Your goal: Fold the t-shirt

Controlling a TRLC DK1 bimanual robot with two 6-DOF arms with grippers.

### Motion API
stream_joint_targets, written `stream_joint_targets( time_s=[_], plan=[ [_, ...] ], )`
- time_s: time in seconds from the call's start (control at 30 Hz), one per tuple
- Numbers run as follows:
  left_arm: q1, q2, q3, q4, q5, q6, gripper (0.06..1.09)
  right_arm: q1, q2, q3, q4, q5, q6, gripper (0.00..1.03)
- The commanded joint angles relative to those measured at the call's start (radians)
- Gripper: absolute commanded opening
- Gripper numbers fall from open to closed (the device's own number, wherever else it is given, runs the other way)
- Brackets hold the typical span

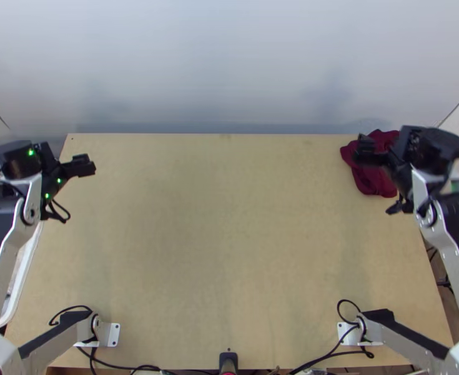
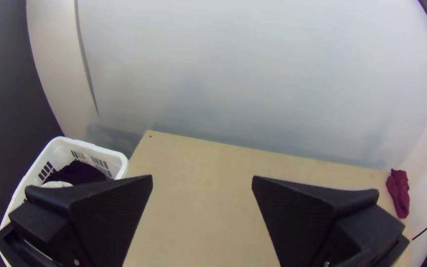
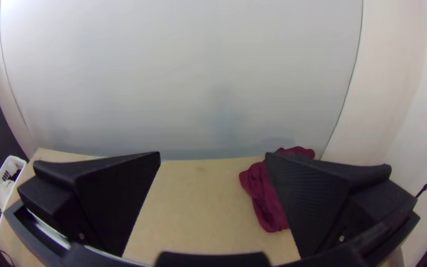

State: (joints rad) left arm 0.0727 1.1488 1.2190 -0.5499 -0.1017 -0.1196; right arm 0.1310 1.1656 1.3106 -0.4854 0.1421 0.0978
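A dark red cloth (image 1: 368, 178) lies bunched at the table's far right corner, its sleeves and hem not distinguishable. My left gripper (image 1: 79, 166) is over the far left of the table; in the left wrist view this gripper (image 2: 202, 179) is open with nothing between its fingers, and the cloth (image 2: 399, 194) is far off. My right gripper (image 1: 368, 152) overlaps the cloth from above and hides part of it. In the right wrist view that gripper (image 3: 212, 154) is open and empty, the cloth (image 3: 264, 198) lying beyond and partly behind one finger.
A white basket (image 2: 119, 160) with dark and white cloth in it stands beyond the table's left edge. The bare tabletop (image 1: 223, 237) spreads between the arms. A pale wall (image 1: 229, 69) rises behind the far edge, and cables (image 1: 329, 354) run along the near edge.
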Motion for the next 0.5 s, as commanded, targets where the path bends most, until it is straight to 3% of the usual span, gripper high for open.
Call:
stream_joint_targets(
  time_s=[0.0,0.27,0.47],
  plan=[
    [0.004,0.140,0.129,-0.041,-0.021,0.008,1.04,0.025,0.143,0.113,-0.088,-0.006,-0.024,0.98],
    [0.010,0.167,0.163,-0.071,-0.023,0.058,1.04,0.059,0.154,0.113,-0.101,-0.015,-0.036,0.98],
    [0.160,0.189,0.151,-0.067,-0.055,0.087,1.04,0.122,0.138,0.102,-0.110,-0.018,-0.035,0.98]
  ],
)
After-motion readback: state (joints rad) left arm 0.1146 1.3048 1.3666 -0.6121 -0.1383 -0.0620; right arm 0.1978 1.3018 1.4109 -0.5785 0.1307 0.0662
